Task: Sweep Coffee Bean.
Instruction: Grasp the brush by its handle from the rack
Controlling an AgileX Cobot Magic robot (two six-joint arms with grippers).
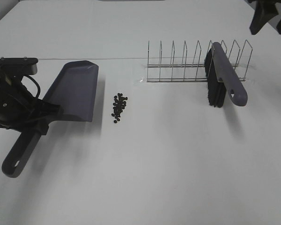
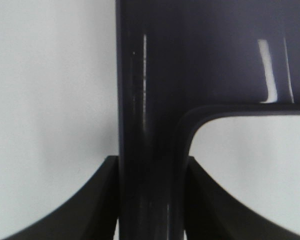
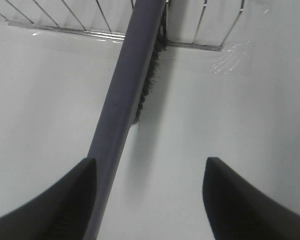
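Observation:
A loose cluster of coffee beans lies on the white table just right of the dark purple dustpan. My left gripper is shut on the dustpan's handle; in the left wrist view both black fingers press the handle. A purple brush with black bristles rests in a wire rack. My right gripper hangs open and empty above and behind the brush. In the right wrist view the gripper is open over the table, the brush handle between its two fingers. The beans do not show in the wrist views.
The wire rack stands at the back right, taped to the table. The table's far edge runs along the top of the high view. Bare white table spreads in front of the beans and brush.

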